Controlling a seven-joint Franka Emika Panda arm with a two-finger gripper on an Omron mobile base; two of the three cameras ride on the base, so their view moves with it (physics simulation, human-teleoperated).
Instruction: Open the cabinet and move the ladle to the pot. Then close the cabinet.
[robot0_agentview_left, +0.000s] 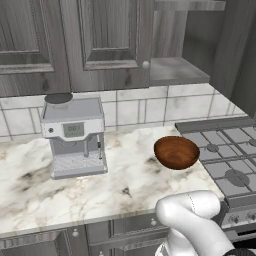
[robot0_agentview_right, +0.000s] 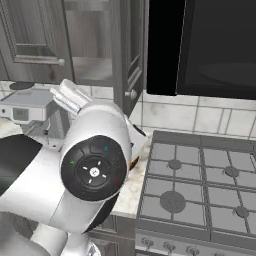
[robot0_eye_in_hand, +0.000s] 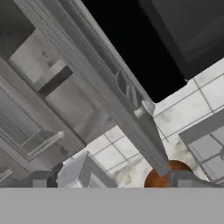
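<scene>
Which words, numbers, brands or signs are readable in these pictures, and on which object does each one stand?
No text can be read anywhere.
Coffee machine: its small front display shows faint marks, too blurred to read.
Stove: knobs on the front edge carry no legible marks.
Cabinet, microwave and bowl: no lettering visible.

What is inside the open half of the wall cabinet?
The cabinet shows a bare pale grey shelf; no ladle is visible there. The part behind the closed left door is covered.
</scene>
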